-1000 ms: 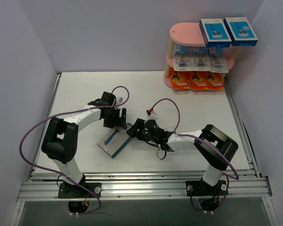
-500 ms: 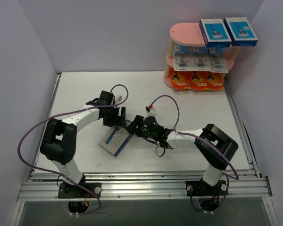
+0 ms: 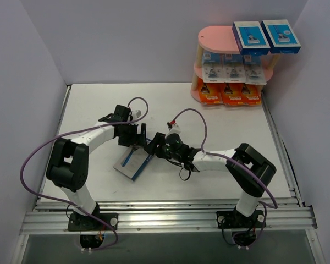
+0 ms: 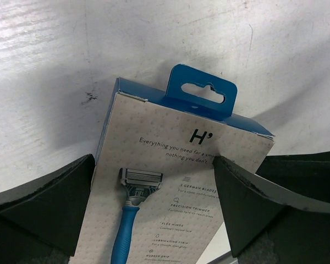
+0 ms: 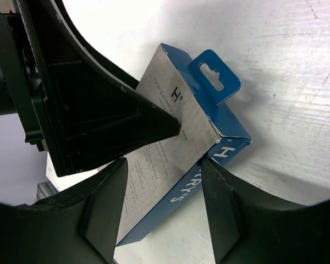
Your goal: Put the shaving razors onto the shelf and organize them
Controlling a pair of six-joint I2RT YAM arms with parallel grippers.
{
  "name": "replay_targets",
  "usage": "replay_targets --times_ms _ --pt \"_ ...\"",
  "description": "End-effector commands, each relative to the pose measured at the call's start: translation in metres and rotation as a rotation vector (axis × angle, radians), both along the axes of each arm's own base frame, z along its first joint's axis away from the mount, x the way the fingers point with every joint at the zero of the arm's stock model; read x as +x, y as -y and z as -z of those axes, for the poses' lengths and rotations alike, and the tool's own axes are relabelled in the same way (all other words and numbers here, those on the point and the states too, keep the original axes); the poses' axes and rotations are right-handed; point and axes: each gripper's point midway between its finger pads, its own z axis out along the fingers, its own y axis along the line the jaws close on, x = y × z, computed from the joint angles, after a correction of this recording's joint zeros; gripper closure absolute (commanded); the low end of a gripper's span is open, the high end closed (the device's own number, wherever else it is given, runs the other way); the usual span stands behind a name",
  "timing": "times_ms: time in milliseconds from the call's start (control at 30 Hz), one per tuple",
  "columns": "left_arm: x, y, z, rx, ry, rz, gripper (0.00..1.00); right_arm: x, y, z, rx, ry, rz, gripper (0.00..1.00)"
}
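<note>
Finger [image 5: 118,118] of left gripper [image 3: 133,142] across razor box [image 4: 176,165] in right gripper [image 3: 152,147]

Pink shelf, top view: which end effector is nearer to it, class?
Right, narrowly. The right end effector sits mid-table, gripping the blue razor box, well short and left of the pink shelf. The left end effector, open, is beside it, farther left.

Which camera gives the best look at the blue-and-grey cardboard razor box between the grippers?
Left wrist: the blue-and-grey cardboard razor box fills the frame face-on, with its printed razor and hang tab clear. Right wrist shows the box slanted, partly behind a black finger. Top external shows the box small and tilted.
</note>
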Motion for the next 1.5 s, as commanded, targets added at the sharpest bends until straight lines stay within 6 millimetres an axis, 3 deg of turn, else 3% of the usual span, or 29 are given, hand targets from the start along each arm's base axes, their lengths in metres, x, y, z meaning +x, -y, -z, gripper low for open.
replay_targets --times_ms 0,267,767,967,1200,1267,1300,1367,1433,1467 --pt "-0.024 0.053 -0.038 -0.239 -0.028 0.143 0.06 0.0 -0.064 -0.149 0.429 0.251 -0.143 0.5" --pt "-0.018 0.042 -0.054 -0.233 0.045 0.119 0.06 0.0 -0.066 -0.145 0.444 0.241 -0.143 0.5" --pt "-0.02 0.044 -0.06 -0.257 0.04 0.111 0.06 -0.002 -0.069 -0.173 0.49 0.276 -0.163 0.5" --pt "-0.016 0.041 -0.092 -0.288 0.116 0.097 0.06 -0.006 -0.063 -0.191 0.485 0.307 -0.168 0.5" --pt "-0.014 0.041 -0.154 -0.392 0.259 0.026 0.06 -0.01 -0.051 -0.21 0.399 0.383 -0.178 0.5" --pt "-0.016 0.042 -0.158 -0.421 0.272 0.004 0.06 -0.013 -0.047 -0.22 0.384 0.423 -0.189 0.49" --pt "-0.016 0.045 -0.172 -0.466 0.303 -0.005 0.06 -0.014 -0.046 -0.219 0.365 0.422 -0.196 0.49" --pt "-0.02 0.046 -0.171 -0.5 0.31 -0.014 0.06 -0.019 -0.044 -0.231 0.356 0.462 -0.217 0.49" --pt "-0.02 0.051 -0.187 -0.565 0.366 -0.002 0.06 -0.025 -0.041 -0.237 0.333 0.482 -0.233 0.49" --pt "-0.023 0.051 -0.18 -0.574 0.361 -0.003 0.06 -0.029 -0.042 -0.243 0.324 0.499 -0.242 0.49"
